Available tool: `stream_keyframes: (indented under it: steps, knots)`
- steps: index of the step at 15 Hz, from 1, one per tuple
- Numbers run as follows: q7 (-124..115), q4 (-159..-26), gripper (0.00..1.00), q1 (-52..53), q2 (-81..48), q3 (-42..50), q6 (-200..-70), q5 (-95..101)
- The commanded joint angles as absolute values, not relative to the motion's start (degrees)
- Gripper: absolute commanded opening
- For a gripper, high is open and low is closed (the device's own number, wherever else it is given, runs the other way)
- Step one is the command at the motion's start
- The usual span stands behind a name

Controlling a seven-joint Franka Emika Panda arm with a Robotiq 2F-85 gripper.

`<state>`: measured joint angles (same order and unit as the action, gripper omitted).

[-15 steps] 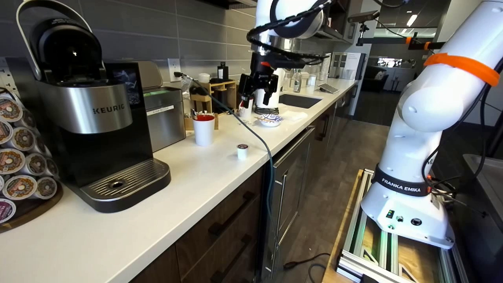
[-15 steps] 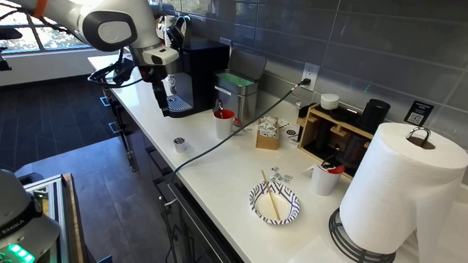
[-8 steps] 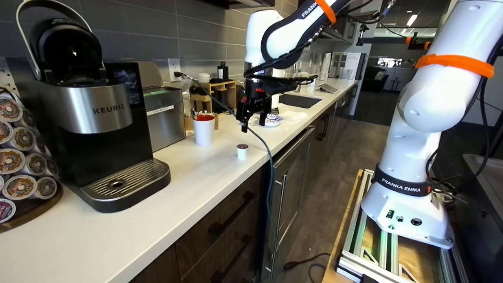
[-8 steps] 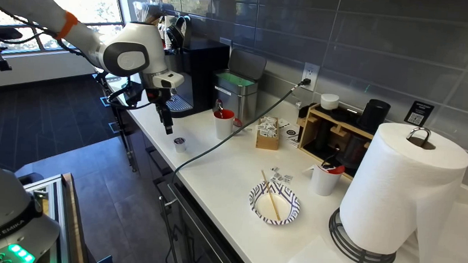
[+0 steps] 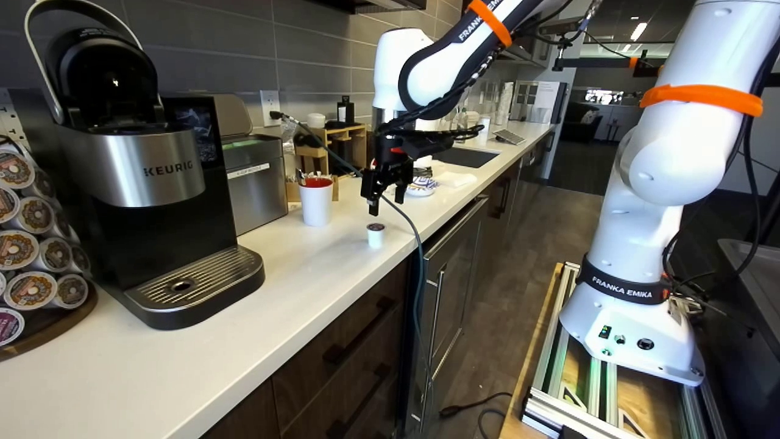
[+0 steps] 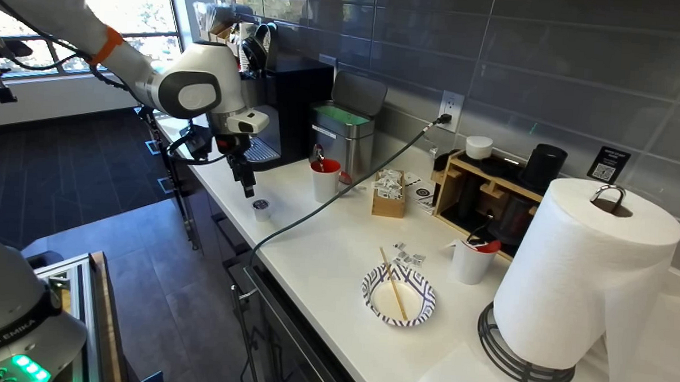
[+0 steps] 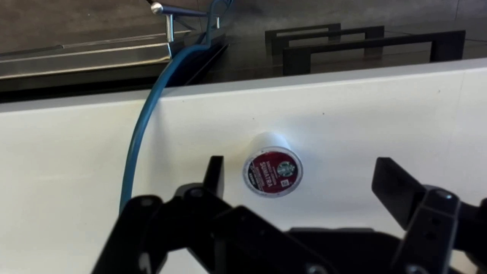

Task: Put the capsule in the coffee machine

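The capsule (image 5: 375, 235) is a small white cup with a dark red printed lid. It stands upright on the white counter, lid up, and shows in the other views too: capsule (image 6: 261, 210), capsule (image 7: 272, 172). My gripper (image 5: 386, 202) is above the capsule, open and empty, pointing down. In the wrist view the gripper (image 7: 300, 160) has its jaws wide apart, with the capsule seen between them, nearer the left finger (image 7: 216, 175). The coffee machine (image 5: 140, 167) stands on the counter with its top and handle raised; its dark side (image 6: 307, 97) shows behind the arm.
A blue-green cable (image 5: 399, 212) hangs across the counter beside the capsule. A white mug (image 5: 317, 206) with red inside and a metal bin (image 5: 259, 183) stand near the wall. A pod rack (image 5: 36, 244) is beside the machine. A patterned bowl (image 6: 428, 301) and paper towel roll (image 6: 577, 270) stand farther along.
My gripper has moved down and closer to the capsule, mostly between one second and half a second ago, then a little more. It stays open. The capsule has not moved.
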<state>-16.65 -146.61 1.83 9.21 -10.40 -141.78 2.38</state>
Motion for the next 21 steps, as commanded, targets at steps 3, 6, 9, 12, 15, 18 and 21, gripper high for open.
stream_keyframes:
  steps: [3,6,9,12,15,18,21]
  knots:
    - [-17.8,-145.6,1.0,2.4,0.7,-9.2,-155.7,4.9]
    - [-19.4,-146.2,1.0,2.3,-1.5,-7.8,-158.0,6.1]
    - [-20.8,-146.7,1.0,2.7,-2.3,-6.0,-158.5,6.8]
    - [-21.2,-146.1,1.0,3.4,-3.7,-5.5,-158.5,6.9]
    - [-20.9,-146.0,0.95,4.1,-3.9,-5.4,-158.3,6.6]
    - [-22.3,-146.1,0.91,4.7,-3.3,-5.0,-157.8,8.0]
    - [-23.3,-146.2,0.94,4.8,-2.3,-4.5,-156.3,9.4]
